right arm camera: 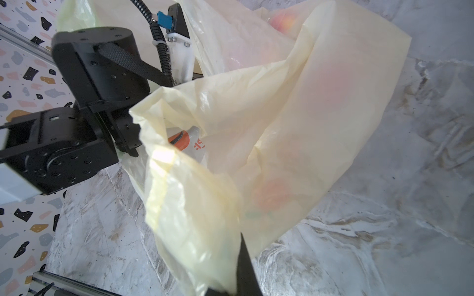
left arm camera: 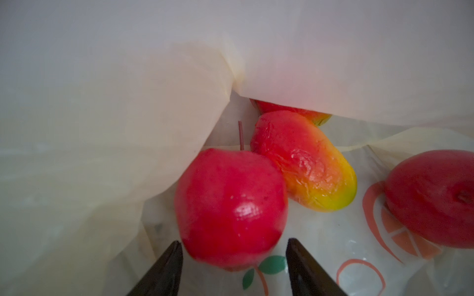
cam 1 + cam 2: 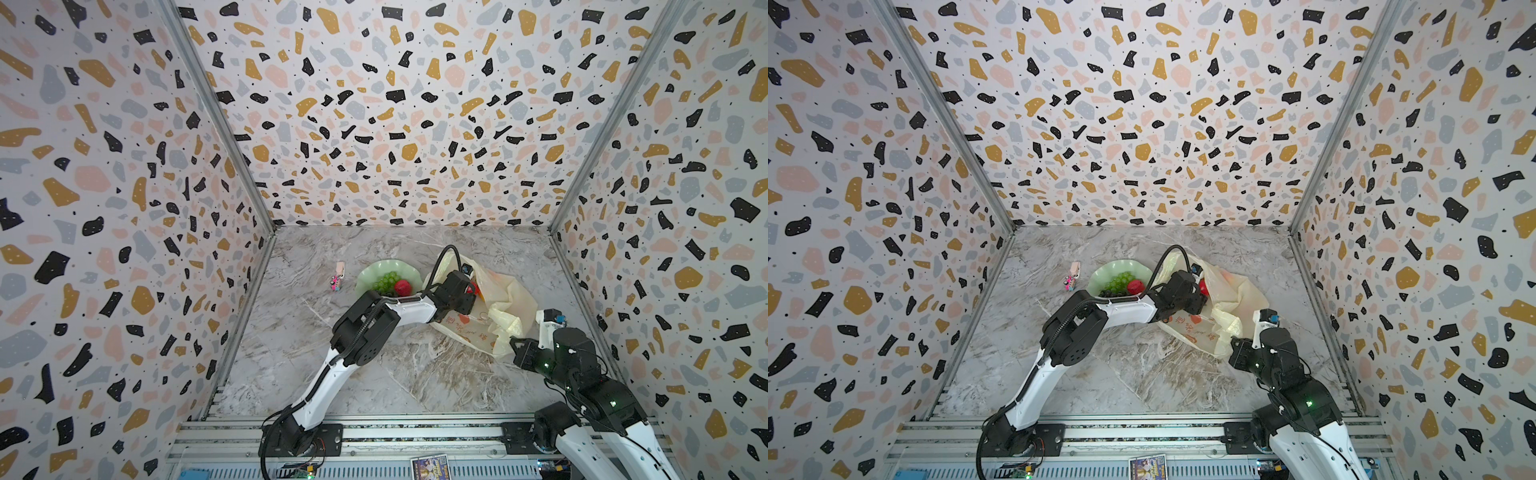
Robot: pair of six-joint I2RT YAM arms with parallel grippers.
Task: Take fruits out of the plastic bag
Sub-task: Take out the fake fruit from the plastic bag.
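- We see the large crinkly pale-yellow plastic bag (image 3: 505,303) with orange citrus print lying on the grey marbled worktop (image 3: 316,345), just beside the pale green wavy-rimmed plate (image 3: 370,270).
- The right fingers (image 1: 246,269) are pinched closed on a fold of the bag's edge.
- The left fingers (image 2: 164,269) are inside the bag and spread wide, their tips flanking a stemmed red toy apple (image 2: 230,205); we cannot tell whether they touch it.
- Behind it and touching it lies a red-and-yellow peach-like piece (image 2: 307,164); a second red apple (image 2: 433,197) sits apart.
- On the plate rest a green grape bunch (image 3: 387,281), a dark grape bunch (image 3: 1113,293) and another red apple (image 3: 402,287).
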